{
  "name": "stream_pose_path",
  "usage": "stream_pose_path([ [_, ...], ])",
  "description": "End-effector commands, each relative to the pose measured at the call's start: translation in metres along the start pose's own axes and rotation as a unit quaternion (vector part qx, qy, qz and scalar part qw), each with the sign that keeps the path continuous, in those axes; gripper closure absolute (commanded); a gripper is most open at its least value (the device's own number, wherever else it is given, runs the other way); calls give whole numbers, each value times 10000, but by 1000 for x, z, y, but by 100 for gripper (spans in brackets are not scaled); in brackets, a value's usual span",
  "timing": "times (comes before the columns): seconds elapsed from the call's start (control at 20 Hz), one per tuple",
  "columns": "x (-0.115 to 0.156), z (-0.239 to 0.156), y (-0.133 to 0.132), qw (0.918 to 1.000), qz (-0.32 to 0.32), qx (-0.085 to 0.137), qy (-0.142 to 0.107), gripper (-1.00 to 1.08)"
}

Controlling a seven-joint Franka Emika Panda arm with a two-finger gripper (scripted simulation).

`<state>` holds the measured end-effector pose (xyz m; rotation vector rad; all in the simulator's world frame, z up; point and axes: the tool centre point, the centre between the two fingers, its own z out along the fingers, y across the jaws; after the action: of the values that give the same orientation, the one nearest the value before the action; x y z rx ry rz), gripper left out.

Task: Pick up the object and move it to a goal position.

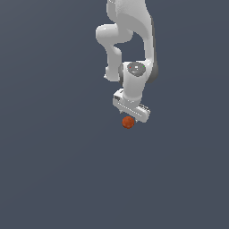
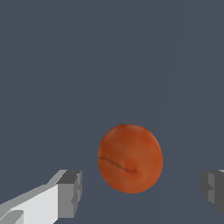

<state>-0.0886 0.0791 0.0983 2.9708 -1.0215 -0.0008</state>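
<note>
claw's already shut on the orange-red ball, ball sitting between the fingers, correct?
Not quite. The claw is open, not shut: the wrist view shows clear gaps between the orange-red ball and each of the fingers. Nor does the ball sit between the fingers yet: it is still ahead of the fingertips, and the exterior view shows the claw right at the ball.

No readable text, labels, brands, numbers or signs in either view. Arm casing plain white, unmarked. Ball (image 2: 130, 158) carries only thin dark crease line, not lettering. Small green dot on grey wrist joint cap (image 1: 136, 68), at 3 o'clock edge of cap: no legible character. Background uniform grey-blue, nothing printed.
</note>
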Motion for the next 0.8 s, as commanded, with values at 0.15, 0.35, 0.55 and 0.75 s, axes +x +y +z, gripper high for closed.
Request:
stream_pose_path([
  [0.15,-4,1,0,10000,91,1,2,-92],
  [0.35,-4,4,0,10000,72,1,1,-92],
  [0.55,-4,17,0,10000,80,0,2,-92],
  [0.75,-4,37,1,10000,88,0,3,-92],
])
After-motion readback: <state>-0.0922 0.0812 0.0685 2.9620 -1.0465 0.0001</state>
